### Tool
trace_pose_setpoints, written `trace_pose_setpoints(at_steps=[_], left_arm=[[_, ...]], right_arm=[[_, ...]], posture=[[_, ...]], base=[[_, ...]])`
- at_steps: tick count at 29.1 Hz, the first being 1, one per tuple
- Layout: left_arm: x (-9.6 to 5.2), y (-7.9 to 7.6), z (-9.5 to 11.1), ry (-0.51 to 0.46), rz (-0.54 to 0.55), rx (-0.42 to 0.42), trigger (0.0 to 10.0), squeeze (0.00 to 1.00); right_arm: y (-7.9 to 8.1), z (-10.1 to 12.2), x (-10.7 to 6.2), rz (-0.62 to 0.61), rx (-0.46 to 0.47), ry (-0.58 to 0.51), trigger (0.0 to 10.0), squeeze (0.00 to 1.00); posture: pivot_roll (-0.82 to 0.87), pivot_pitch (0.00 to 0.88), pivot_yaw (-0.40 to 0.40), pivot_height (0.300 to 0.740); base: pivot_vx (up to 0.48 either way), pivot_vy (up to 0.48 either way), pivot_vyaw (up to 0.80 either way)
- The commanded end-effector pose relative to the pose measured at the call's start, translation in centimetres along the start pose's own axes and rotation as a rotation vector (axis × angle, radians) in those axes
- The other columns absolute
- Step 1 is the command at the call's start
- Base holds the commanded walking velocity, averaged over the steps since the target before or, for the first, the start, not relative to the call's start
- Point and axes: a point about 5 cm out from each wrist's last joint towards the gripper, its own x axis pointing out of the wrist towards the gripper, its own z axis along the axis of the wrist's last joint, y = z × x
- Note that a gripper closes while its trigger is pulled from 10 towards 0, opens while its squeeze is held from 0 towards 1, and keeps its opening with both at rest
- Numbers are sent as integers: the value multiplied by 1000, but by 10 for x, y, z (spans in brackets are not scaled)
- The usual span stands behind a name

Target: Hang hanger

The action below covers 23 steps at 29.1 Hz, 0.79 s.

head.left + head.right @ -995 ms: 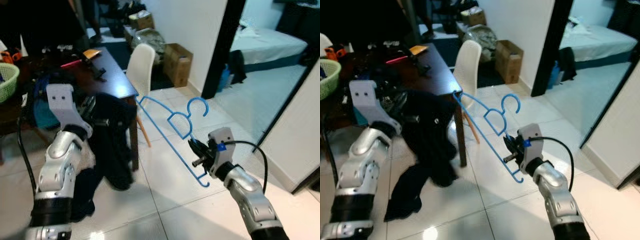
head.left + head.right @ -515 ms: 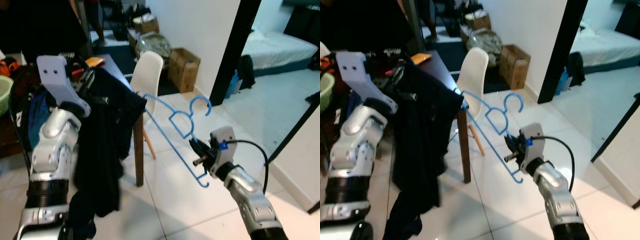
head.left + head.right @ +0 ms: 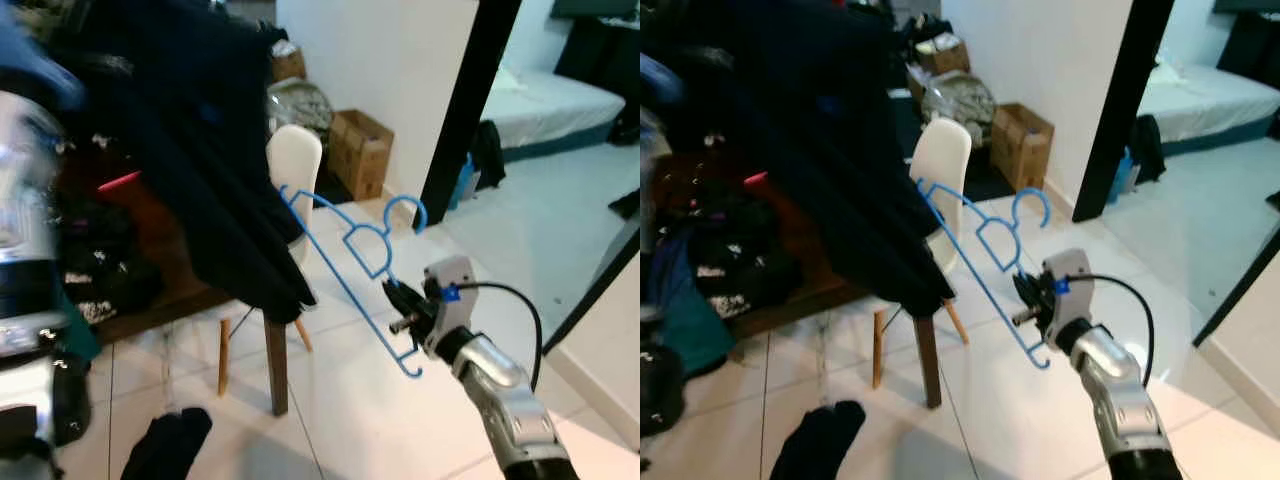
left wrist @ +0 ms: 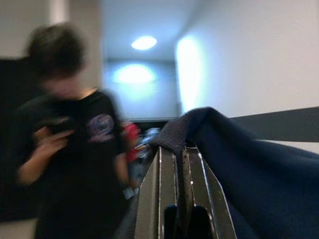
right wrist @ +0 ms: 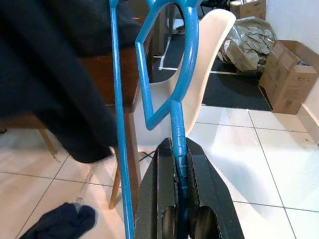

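A blue plastic hanger (image 3: pixel 345 270) slants up from my right gripper (image 3: pixel 400 308), which is shut on one of its shoulder arms next to the middle loop. The hook (image 3: pixel 412 212) points toward the doorway. In the right wrist view the hanger (image 5: pixel 178 104) runs straight out from between the shut fingers (image 5: pixel 159 194). A dark navy garment (image 3: pixel 200 150) hangs high at the left, in front of the table. My left gripper (image 4: pixel 180 149) is shut on a fold of this garment (image 4: pixel 249 169). The left arm (image 3: pixel 25 200) is a blur at the left edge.
A white chair (image 3: pixel 295 165) stands beside a dark wooden table (image 3: pixel 170 300) behind the garment. A dark cloth (image 3: pixel 165 445) lies on the tiles. A cardboard box (image 3: pixel 358 150) sits by the wall. A black door frame (image 3: pixel 460 110) opens onto a bed (image 3: pixel 550 105). A person (image 4: pixel 65 149) stands beyond my left gripper.
My left arm has swung the navy garment up high, clear of the table. The dark cloth now lies on the floor. The right gripper keeps the hanger in the same pose.
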Motion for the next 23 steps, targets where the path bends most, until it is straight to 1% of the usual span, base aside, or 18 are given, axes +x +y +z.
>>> trace_pose_setpoints(at_steps=[1, 2, 5, 6, 7, 8, 9, 10, 11, 12, 13, 14, 15, 17, 20, 22, 23], left_arm=[[-7, 7, -20, 79, 43, 43, 10000, 0], [-7, 7, -20, 79, 43, 43, 10000, 0], [-31, 11, -64, 279, 87, 43, 10000, 0], [-42, 9, -82, 365, 95, 34, 10000, 0], [-53, 7, -96, 430, 104, 38, 10000, 0], [-53, 7, -96, 430, 104, 38, 10000, 0], [-62, 7, -103, 447, 116, 41, 10000, 0], [-74, 8, -116, 494, 138, 60, 10000, 0], [-74, 8, -116, 494, 138, 60, 10000, 0], [-88, 10, -128, 545, 179, 54, 10000, 0], [-98, 13, -137, 588, 209, 50, 10000, 0], [-98, 13, -137, 588, 209, 50, 10000, 0], [-106, 16, -144, 624, 231, 64, 10000, 0], [-111, 21, -148, 649, 256, 59, 10000, 0], [-110, 22, -150, 658, 258, 43, 10000, 0], [-107, 21, -150, 667, 240, 52, 10000, 0], [-107, 19, -152, 682, 216, 25, 10000, 0]], right_arm=[[-1, 2, -1, -4, -10, -1, 10000, 0], [-1, 2, -1, -4, -10, -1, 10000, 0], [1, 2, -1, 0, -23, 3, 10000, 0], [1, 2, -1, 1, -24, 4, 10000, 0], [1, 2, -1, 1, -25, 5, 10000, 0], [1, 2, -1, 1, -25, 5, 10000, 0], [1, 2, -2, 3, -26, 6, 10000, 0], [1, 2, -2, 5, -31, 7, 10000, 0], [1, 2, -2, 5, -31, 7, 10000, 0], [2, 2, -3, 9, -37, 9, 10000, 0], [2, 2, -3, 12, -41, 10, 10000, 0], [2, 2, -3, 12, -41, 10, 10000, 0], [2, 2, -4, 15, -43, 11, 10000, 0], [2, 2, -4, 16, -40, 13, 10000, 0], [1, 2, -3, 13, -35, 18, 10000, 0], [0, 2, -3, 7, -26, 17, 10000, 0], [0, 2, -3, 5, -24, 16, 10000, 0]], posture=[[-36, 0, 0, 740], [-36, 0, 0, 740], [-39, 0, 0, 740], [-39, 0, 0, 740], [-39, 0, 0, 740], [-39, 0, 0, 740], [-45, 0, -1, 740], [-48, 0, -3, 740], [-48, 0, -3, 740], [-48, 0, -3, 740], [-48, 0, -3, 740], [-48, 0, -3, 740], [-47, 0, -8, 740], [-42, 0, -12, 740], [-42, 0, -12, 740], [-42, 0, -12, 740], [-40, 0, -10, 740]], base=[[480, 0, 0], [480, 0, 0], [480, 0, 0], [360, 0, 444], [266, 0, 525], [266, 0, 525], [0, 0, 800], [0, 0, 800], [0, 0, 800], [0, 0, 794], [0, 0, 800], [0, 0, 800], [0, 0, 794], [0, 0, 800], [0, 0, 754], [0, 0, 0], [0, 0, 0]])
